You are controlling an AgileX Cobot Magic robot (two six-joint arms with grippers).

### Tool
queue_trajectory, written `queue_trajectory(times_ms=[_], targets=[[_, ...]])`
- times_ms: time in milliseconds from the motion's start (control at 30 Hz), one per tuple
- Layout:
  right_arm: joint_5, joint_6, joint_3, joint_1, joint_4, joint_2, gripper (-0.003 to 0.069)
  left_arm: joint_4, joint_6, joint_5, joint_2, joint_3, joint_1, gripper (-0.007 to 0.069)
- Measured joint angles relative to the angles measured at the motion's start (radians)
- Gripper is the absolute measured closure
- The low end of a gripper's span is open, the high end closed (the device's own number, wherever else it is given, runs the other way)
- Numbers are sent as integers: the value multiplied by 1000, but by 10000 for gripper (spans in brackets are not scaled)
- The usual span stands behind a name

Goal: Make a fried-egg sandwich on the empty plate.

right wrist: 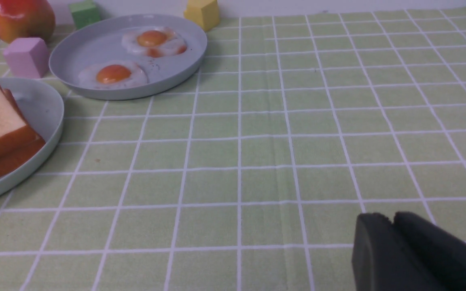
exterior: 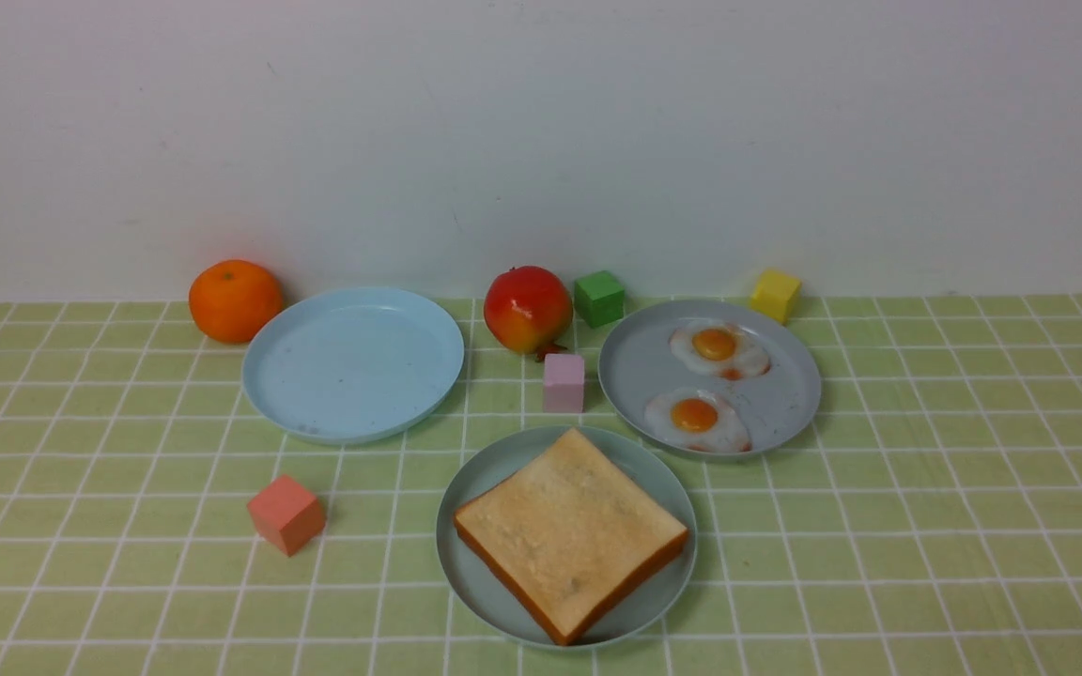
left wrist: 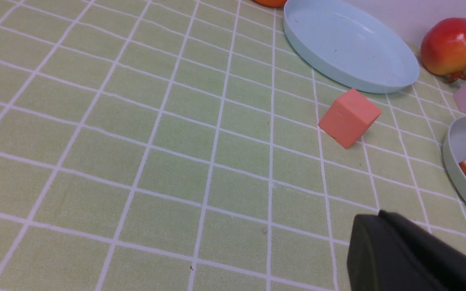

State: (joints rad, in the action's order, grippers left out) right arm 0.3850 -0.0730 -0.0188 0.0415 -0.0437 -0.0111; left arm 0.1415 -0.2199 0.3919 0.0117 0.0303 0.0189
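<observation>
While neither arm shows in the front view, the sandwich point(exterior: 571, 533) sits assembled on the pale grey-teal plate point(exterior: 485, 587), nearest the robot at the middle of the green checked worktop point(exterior: 926, 526); its top slice is turned cornerwise, one corner toward the camera. From the right wrist view two crust layers point(right wrist: 4, 155) are visible stacked, but the fried egg between them cannot be made out in any view. Behind and to the right, the grey-lavender plate point(exterior: 790, 413) carries two further fried eggs point(exterior: 719, 349), one behind the other, apart. Behind and to the left lies the sky-blue plate point(exterior: 353, 364), with nothing on it. Orange point(exterior: 235, 300) at the far left by the wall; red-yellow fruit point(exterior: 528, 309) between the two rear plates; green cube point(exterior: 599, 298) just beside it; pink-lilac cube point(exterior: 564, 382) in front of the fruit; yellow cube point(exterior: 775, 295) behind the egg plate; salmon cube point(exterior: 286, 514) left of the sandwich plate, flat but turned cornerwise. Left claw point(left wrist: 382, 226): tips pressed together, closed, empty, low over bare worktop. Right claw point(right wrist: 392, 222): dark tips nearly together with a thin seam between; holds nothing, but I cannot tell whether fully closed.
</observation>
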Motion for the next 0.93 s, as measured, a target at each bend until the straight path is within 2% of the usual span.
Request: queue_trajectory(times_ms=[933], targets=[[0,0,0,0,0,0,556,0,0,0,0,0,0,615]])
